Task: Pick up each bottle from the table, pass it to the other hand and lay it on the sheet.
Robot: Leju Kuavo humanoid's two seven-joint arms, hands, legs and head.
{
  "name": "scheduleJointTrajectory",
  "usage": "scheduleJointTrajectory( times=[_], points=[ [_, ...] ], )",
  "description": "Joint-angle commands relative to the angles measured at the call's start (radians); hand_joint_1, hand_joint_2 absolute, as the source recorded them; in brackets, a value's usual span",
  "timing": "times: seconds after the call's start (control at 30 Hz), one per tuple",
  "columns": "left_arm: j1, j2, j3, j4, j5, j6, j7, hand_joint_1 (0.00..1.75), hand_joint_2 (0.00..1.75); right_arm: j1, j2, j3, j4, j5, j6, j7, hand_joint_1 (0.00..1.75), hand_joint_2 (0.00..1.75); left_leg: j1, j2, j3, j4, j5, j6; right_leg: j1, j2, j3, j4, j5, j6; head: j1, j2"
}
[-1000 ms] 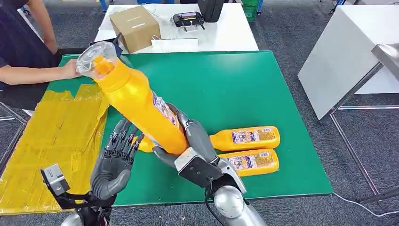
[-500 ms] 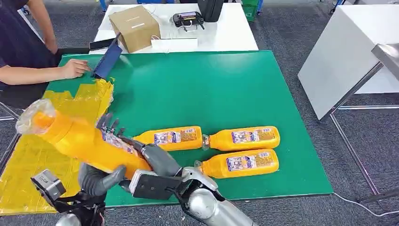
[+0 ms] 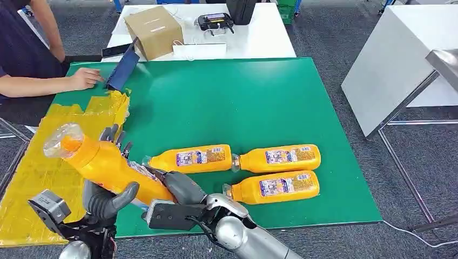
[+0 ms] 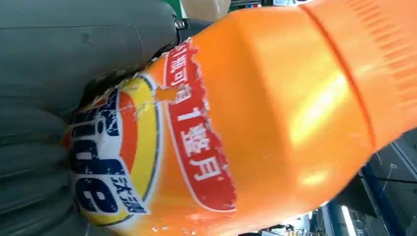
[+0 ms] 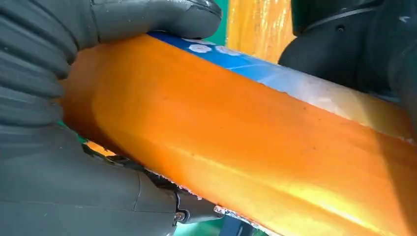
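nearest you, both hands are on the same held bottle (image 3: 105, 164) at the near left of the green table (image 3: 243, 97). your right hand (image 3: 181, 186) wraps the base end, with its fingers along the far, upper side and its thumb (image 5: 152, 17) on the near, lower side, while the left hand (image 3: 105, 197) cups the middle from below, its thumb (image 3: 121, 195) curled round the near side and its fingertips (image 3: 110, 134) showing past the far side. the bottle's long axis runs from that base up and left to the clear cap (image 3: 62, 140), which already hangs over the edge of the yellow sheet (image 3: 43, 167). so the sheet lies left of the grip, on the left hand's side, and i judge the handover is mid-way: the right hand needs to let go before the left can carry on. a little farther, right of the hands, three bottles (image 3: 189, 158) (image 3: 278, 157) (image 3: 275, 186) lie on their sides, caps left. at the far left a person's hand (image 3: 83, 78) rests on the table by the sheet's far corner.
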Motion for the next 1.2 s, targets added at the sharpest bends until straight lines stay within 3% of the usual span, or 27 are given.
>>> scheduleJointTrajectory(
  times=[0.03,0.43,0.6,0.63,0.67,1.2],
  points=[
    [-0.105,0.001,-0.048,0.033,-0.008,-0.026,-0.019,1.75,1.75,0.033,-0.054,0.082,0.075,0.044,-0.008,0.02,1.75,1.75,0.002,-0.009,0.006,-0.001,-0.001,-0.001,0.001,-0.002,0.009,-0.002,-0.003,-0.001,0.0,0.0],
    [-0.093,0.021,-0.079,0.03,-0.027,-0.062,-0.019,1.75,1.75,0.055,-0.06,0.029,0.033,0.072,-0.035,0.036,1.75,1.75,0.001,-0.007,0.002,-0.001,0.0,-0.001,0.0,-0.002,0.005,-0.001,-0.002,-0.001,0.0,0.0],
    [-0.054,0.023,-0.077,-0.001,-0.041,-0.087,-0.013,1.75,1.75,0.109,-0.056,-0.052,-0.081,0.237,-0.147,0.07,1.75,1.75,0.001,-0.008,0.003,-0.001,-0.001,-0.001,0.001,-0.002,0.005,-0.002,-0.002,-0.001,0.0,0.0],
    [-0.046,0.02,-0.067,-0.013,-0.073,-0.07,-0.012,1.75,1.75,0.125,-0.053,-0.075,-0.123,0.335,-0.203,0.094,1.62,1.75,0.001,-0.007,0.002,-0.001,-0.001,-0.001,0.001,-0.002,0.004,-0.001,-0.002,-0.001,0.0,0.0],
    [-0.04,0.016,-0.056,-0.027,-0.104,-0.051,-0.012,1.75,1.75,0.137,-0.05,-0.101,-0.166,0.386,-0.224,0.114,0.77,1.75,0.001,-0.005,0.0,0.0,0.0,0.0,0.001,-0.001,0.002,-0.001,-0.001,-0.001,0.0,0.0],
    [-0.044,0.013,-0.046,-0.028,-0.104,-0.059,-0.012,1.75,1.75,0.145,-0.044,-0.13,-0.183,0.4,-0.188,0.117,0.77,1.75,0.001,-0.005,0.002,0.0,-0.001,-0.001,0.0,0.001,0.005,-0.001,-0.002,-0.001,0.001,0.0]
  ],
)
